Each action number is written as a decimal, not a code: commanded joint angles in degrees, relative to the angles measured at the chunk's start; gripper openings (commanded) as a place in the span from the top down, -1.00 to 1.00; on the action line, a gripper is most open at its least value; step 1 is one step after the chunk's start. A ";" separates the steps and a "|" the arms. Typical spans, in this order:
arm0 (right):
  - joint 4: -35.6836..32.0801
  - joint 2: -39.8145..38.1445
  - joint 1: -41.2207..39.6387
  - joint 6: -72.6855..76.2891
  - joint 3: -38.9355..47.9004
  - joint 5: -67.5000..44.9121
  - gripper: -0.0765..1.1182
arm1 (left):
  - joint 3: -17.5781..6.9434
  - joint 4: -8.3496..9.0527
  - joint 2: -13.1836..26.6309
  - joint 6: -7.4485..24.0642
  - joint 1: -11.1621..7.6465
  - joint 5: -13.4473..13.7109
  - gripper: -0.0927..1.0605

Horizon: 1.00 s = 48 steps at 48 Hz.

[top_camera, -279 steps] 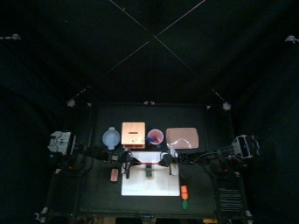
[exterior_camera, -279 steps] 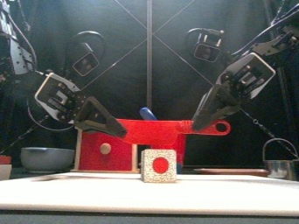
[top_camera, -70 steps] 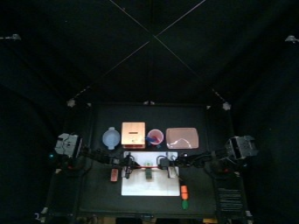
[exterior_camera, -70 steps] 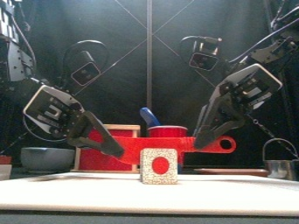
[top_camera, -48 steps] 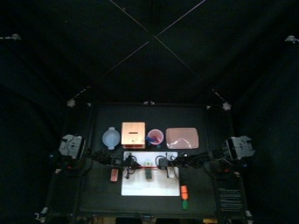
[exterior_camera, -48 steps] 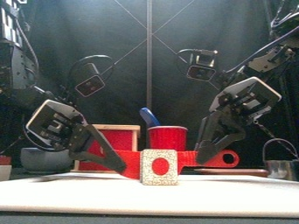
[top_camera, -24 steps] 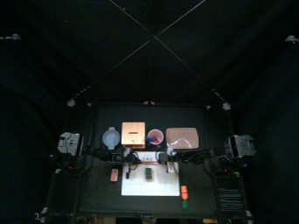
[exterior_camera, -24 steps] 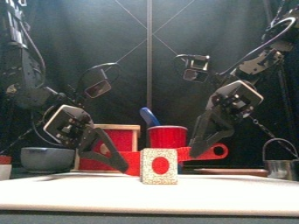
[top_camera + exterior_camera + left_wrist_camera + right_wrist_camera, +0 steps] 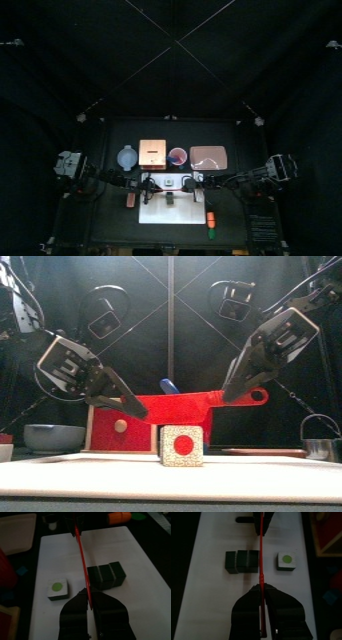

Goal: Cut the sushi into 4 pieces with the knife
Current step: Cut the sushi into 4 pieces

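We judge the knife (image 9: 181,406) light and stiff; left hand (image 9: 131,407) clenches its tip, right hand (image 9: 238,394) its handle, roll (image 9: 243,561) seemingly below them.

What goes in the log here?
left end effector: shut on red knife; right end effector: same; knife above white cutting board; loose piece beside sushi roll

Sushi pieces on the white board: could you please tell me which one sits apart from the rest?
The single piece with its pale, dotted face up; a gap separates it from the dark green blocks, which sit joined in a row.
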 commanded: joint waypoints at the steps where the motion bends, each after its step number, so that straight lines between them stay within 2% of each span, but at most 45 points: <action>1: 0.35 -0.70 -0.09 -0.09 -1.05 -0.62 0.84 | -1.32 0.09 -0.88 0.00 -0.97 -0.62 0.22; 13: 0.35 1.32 -0.09 -0.09 -1.32 -0.79 0.84 | -1.49 -0.79 0.79 0.00 -0.97 -0.62 0.22; 31: 1.14 2.29 0.70 -0.09 -1.67 -1.05 0.84 | -1.32 -0.79 1.14 -0.26 -1.14 -0.62 0.22; 48: 1.49 2.37 1.93 -0.09 -1.76 -1.14 0.84 | -1.23 -0.79 1.14 -0.35 -2.11 -0.53 0.22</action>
